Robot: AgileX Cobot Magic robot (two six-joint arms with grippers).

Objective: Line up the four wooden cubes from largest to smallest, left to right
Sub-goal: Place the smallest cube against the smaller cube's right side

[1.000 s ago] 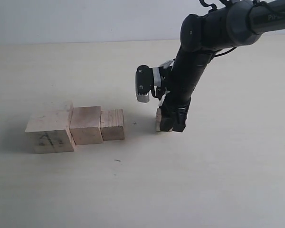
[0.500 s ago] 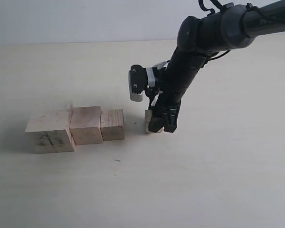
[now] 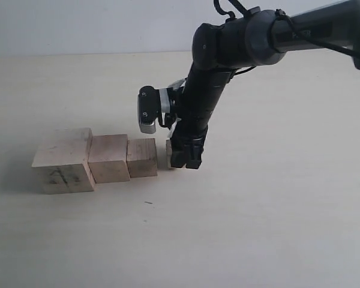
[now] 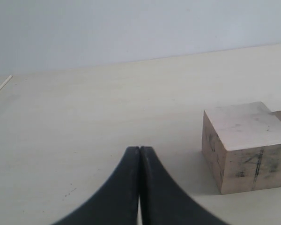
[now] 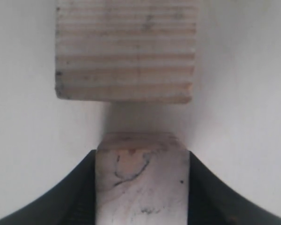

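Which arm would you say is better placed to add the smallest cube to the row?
The right. The right gripper holds the smallest cube just beside the third cube, with a small gap between them. The left gripper is shut and empty, off by the largest cube at the row's other end.

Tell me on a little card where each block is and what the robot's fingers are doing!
Row: biggest cube, second cube, third cube, side by side, left to right
Smallest cube: pinched in the right fingers, just right of the third cube, small gap between them
Left fingers: shut, holding nothing
Surface: pale table
To do: close the gap, let go
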